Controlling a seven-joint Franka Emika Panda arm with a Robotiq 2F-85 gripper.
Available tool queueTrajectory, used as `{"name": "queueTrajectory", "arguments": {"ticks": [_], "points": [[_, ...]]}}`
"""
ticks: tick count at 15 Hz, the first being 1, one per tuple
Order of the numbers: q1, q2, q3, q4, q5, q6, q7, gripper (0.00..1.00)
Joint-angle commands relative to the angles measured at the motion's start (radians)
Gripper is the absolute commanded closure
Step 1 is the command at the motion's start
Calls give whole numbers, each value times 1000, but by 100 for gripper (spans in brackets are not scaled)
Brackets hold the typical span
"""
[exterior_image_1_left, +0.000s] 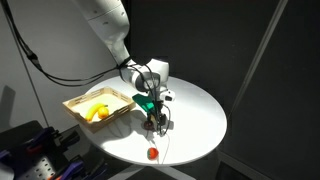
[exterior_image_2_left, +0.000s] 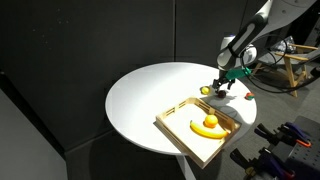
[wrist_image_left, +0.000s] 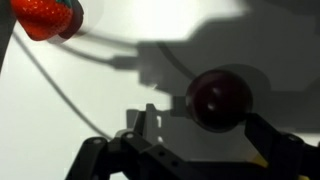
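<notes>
Over the white table in an exterior view, the gripper hangs low beside the tray; a red fruit lies near the rim. In an exterior view, fruit lies around the gripper, edge close. Wrist view: jaws wide, empty — dark fruit just ahead between them. Likely a reach — next, centre, then lower.

In the wrist view the red fruit is cut off by the top edge. The dark round fruit lies blurred in shadow, so its kind cannot be told. The gripper is cropped at the bottom edge. In an exterior view the arm runs out past the top edge.
</notes>
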Motion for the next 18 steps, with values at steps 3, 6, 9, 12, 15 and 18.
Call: {"name": "queueTrajectory", "arguments": {"ticks": [3,6,9,12,15,18], "points": [[-10,-1,4,6,15,-3,-7,0],[-11,-1,4,2,15,-9,-9,0],[-12,-4,8,-4,17,-16,-12,0],[-13,-5,9,-6,19,-16,-14,0],[2,3,-3,-3,2,-5,-1,0],[2,5,-3,-3,2,-5,-1,0]]}}
